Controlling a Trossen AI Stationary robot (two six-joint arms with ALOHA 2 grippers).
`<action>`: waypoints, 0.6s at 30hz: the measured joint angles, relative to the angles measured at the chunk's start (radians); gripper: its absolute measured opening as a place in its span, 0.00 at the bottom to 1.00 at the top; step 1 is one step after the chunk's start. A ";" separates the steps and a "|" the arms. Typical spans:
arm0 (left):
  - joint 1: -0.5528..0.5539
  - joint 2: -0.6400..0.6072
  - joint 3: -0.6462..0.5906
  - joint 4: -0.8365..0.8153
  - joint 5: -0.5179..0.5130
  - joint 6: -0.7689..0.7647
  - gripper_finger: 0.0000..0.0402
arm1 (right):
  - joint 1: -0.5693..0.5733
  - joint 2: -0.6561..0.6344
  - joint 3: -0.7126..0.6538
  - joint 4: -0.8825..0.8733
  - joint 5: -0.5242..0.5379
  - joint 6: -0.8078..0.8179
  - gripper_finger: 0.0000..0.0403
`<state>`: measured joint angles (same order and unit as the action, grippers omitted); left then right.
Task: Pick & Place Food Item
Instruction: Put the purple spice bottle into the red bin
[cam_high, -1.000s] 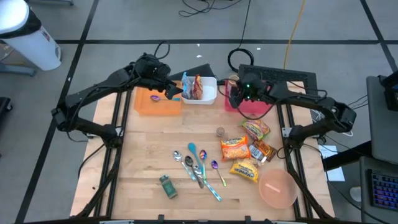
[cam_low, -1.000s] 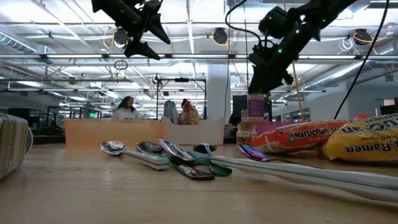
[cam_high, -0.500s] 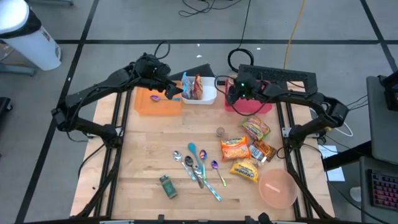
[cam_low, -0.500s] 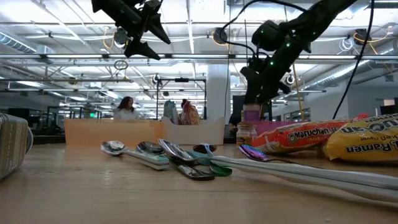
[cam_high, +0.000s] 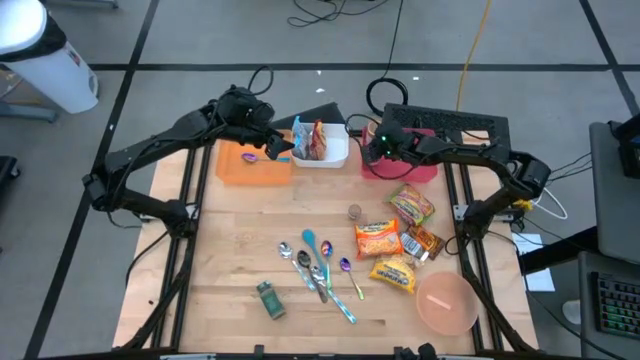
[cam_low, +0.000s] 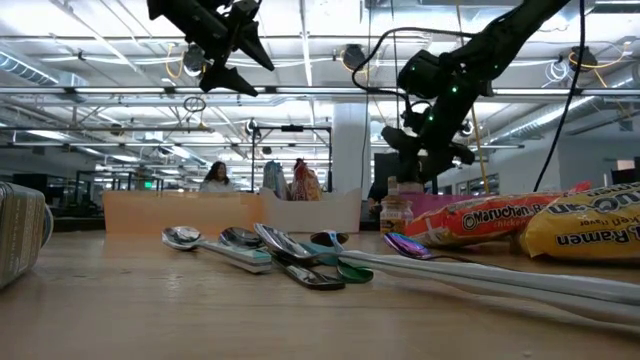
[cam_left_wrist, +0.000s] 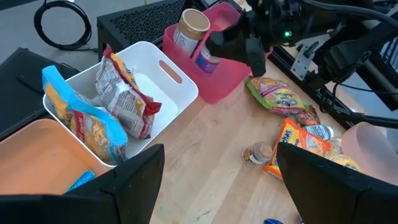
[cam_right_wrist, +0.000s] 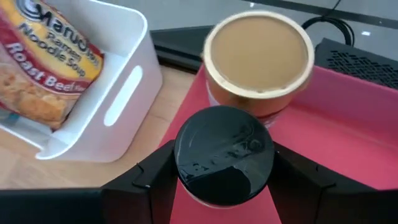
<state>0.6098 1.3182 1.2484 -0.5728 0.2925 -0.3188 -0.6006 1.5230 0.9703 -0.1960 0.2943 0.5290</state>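
The right gripper (cam_high: 375, 148) hung over the pink bin (cam_high: 425, 172) at the table's one o'clock edge, its fingers (cam_right_wrist: 155, 171) pinching a small dark-lidded jar (cam_right_wrist: 224, 155) by the sides just under the lid. In the wrist view the jar sat squarely between both fingers, just beside a gold-lidded jar (cam_right_wrist: 259, 59) already standing in the bin. Whether the held jar had touched the bin floor could not be made out.

It looked rigid and fairly light, probably glass or hard plastic, so smooth-walled and liable to slip or tip against its neighbour if let go while tilted. The body below the lid was the sound place to hold; the lid rim gave a stop.

The left gripper (cam_high: 272, 148) waited over the orange bin (cam_high: 250, 170) at eleven o'clock, fingers spread and empty.
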 joint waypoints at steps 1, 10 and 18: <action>0.000 0.000 0.000 0.000 -0.003 0.002 0.79 | 0.000 0.000 0.000 -0.008 0.004 0.001 0.48; 0.000 0.000 0.000 0.000 -0.005 0.009 0.79 | 0.003 -0.002 0.000 0.017 0.048 0.019 0.48; 0.000 0.000 0.000 0.000 -0.005 0.009 0.79 | 0.009 0.025 0.001 0.062 0.053 0.012 0.48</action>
<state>0.6098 1.3182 1.2484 -0.5728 0.2874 -0.3096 -0.5915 1.5483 0.9718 -0.1339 0.3470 0.5411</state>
